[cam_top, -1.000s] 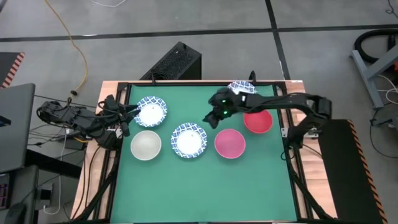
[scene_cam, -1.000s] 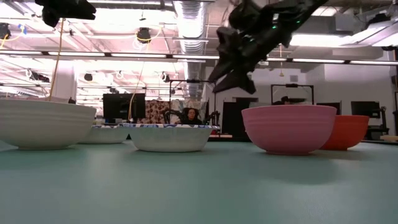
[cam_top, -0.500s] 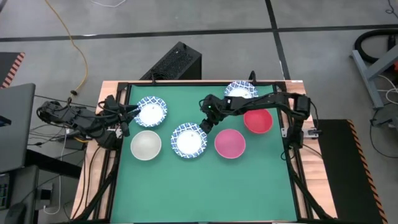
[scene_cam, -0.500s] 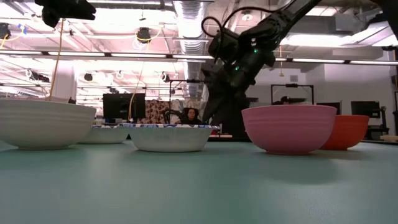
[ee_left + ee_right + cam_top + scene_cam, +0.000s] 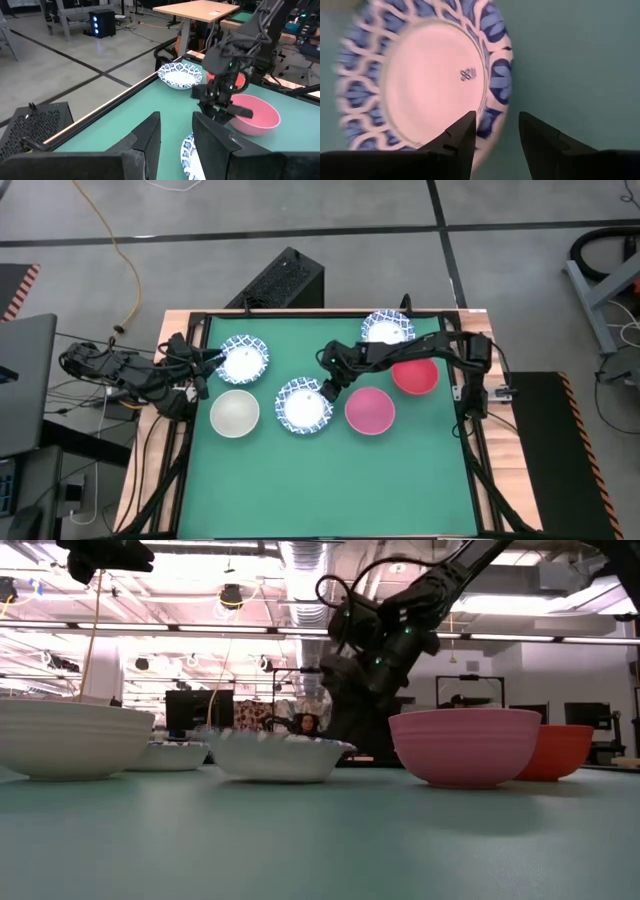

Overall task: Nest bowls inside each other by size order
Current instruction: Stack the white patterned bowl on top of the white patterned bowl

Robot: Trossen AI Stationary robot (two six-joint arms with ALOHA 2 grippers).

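Fingers of your right gripper (image 5: 327,388) stood apart, straddling the middle bowl's (image 5: 303,406) rim, beside the pink bowl (image 5: 369,410). Your left gripper (image 5: 203,360) waited past that bowl, fingers apart.

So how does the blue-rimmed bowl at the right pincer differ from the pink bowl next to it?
The blue-rimmed bowl is white inside with a blue pattern round its rim; the pink bowl is one plain colour. The low view shows the blue-rimmed bowl shallower and tilted, the pink bowl deeper and level. The right pincer straddles the blue-rimmed bowl's rim; nothing touches the pink bowl. Both are round and empty.
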